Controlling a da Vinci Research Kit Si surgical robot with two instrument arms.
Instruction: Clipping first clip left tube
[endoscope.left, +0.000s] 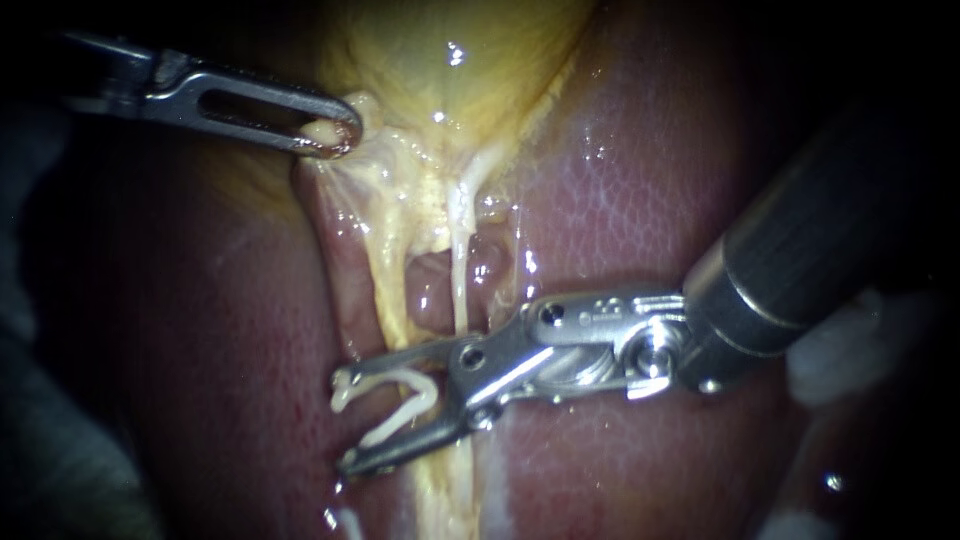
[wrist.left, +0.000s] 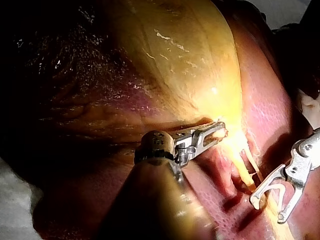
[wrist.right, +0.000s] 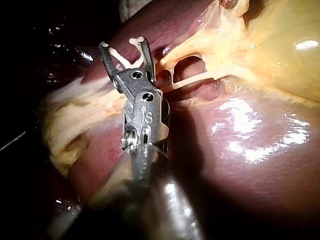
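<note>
Clip (endoscope.left: 408, 381), white and bent open, sits gripped in the wide-spread jaws of my right instrument (endoscope.left: 343, 421) at lower centre, near the left tube (endoscope.left: 385, 285), while my left instrument (endoscope.left: 338, 135), upper left, has its jaws clamped on the gallbladder (endoscope.left: 450, 70).

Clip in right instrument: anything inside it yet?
The left tube shows between the clip's open legs, near its bend. The left tube runs under the right instrument, which covers it there.
</note>
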